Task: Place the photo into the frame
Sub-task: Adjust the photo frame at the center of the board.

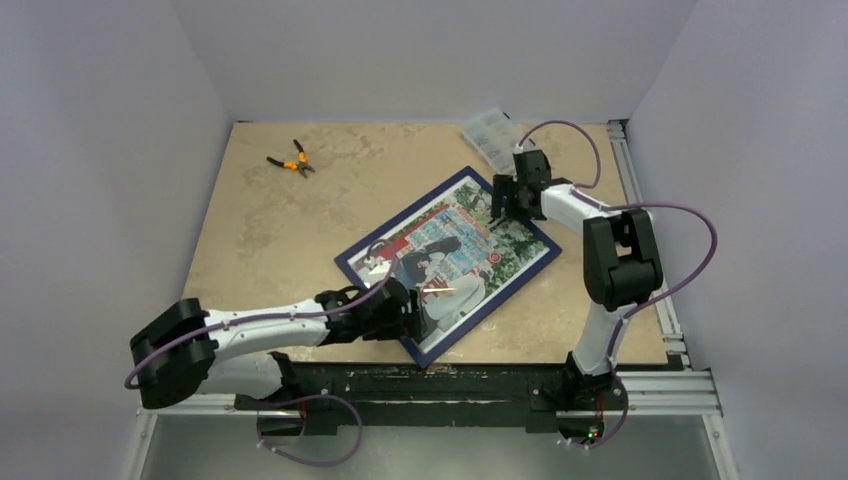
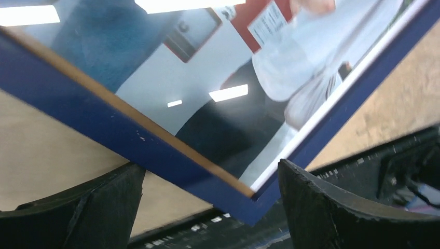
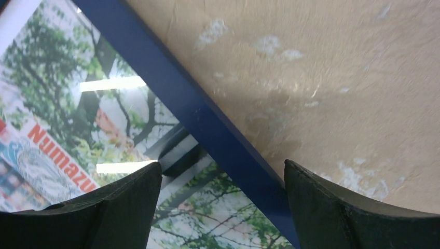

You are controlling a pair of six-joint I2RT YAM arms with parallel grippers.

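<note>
Top external: photo lies inside frame, blue face up, mid-table. Left gripper is spread astride the frame's lower corner; right gripper is spread over the upper-right rail. Risk: an uneven nudge or lift could tilt the frame and shift the print.

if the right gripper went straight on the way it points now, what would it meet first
Most likely the frame: its dark blue rail runs between the open fingers of the right gripper, with the photo on one side and bare table on the other. Depth is unclear.
</note>
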